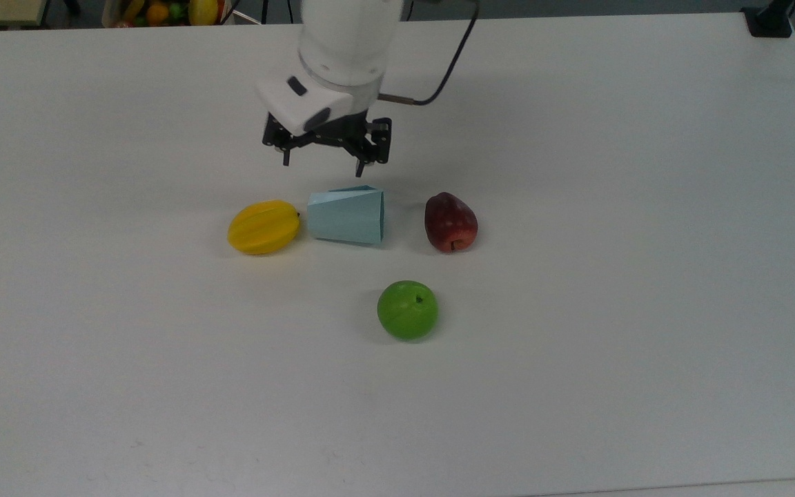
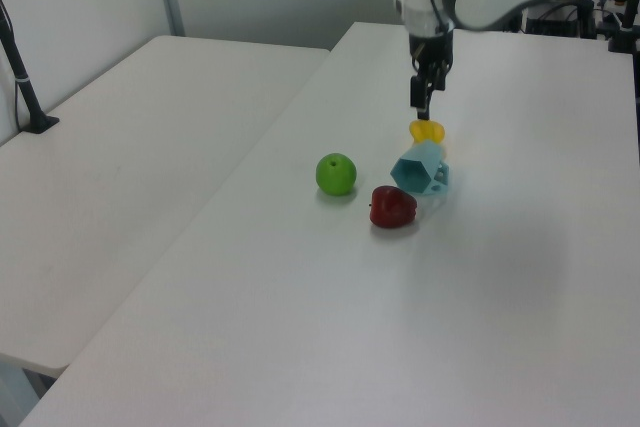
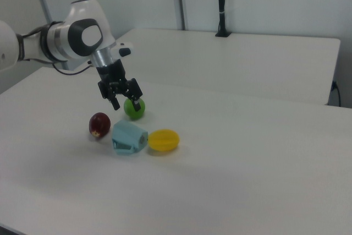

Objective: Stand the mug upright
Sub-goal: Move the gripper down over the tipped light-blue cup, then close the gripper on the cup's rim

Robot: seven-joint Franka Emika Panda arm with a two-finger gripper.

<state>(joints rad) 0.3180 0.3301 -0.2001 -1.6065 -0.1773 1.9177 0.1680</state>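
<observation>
The mug (image 1: 346, 215) is a pale light-blue faceted cup lying on its side on the white table (image 1: 577, 345), its wide mouth facing the top view's right, toward a red apple. It also lies in the left view as the mug (image 2: 421, 169), mouth toward the camera, and in the right view as the mug (image 3: 129, 138). My gripper (image 1: 324, 166) hangs open just behind the mug, above the table, with nothing between its fingers. The gripper (image 2: 424, 107) points down, and in the right view the gripper (image 3: 126, 101) hovers above the fruits.
A yellow star fruit (image 1: 263, 226) almost touches the mug's narrow base. The red apple (image 1: 450, 222) lies off its mouth. A green apple (image 1: 407, 310) sits nearer the front. A second table (image 2: 130, 177) adjoins. A black clamp (image 1: 770, 21) sits on the far right corner.
</observation>
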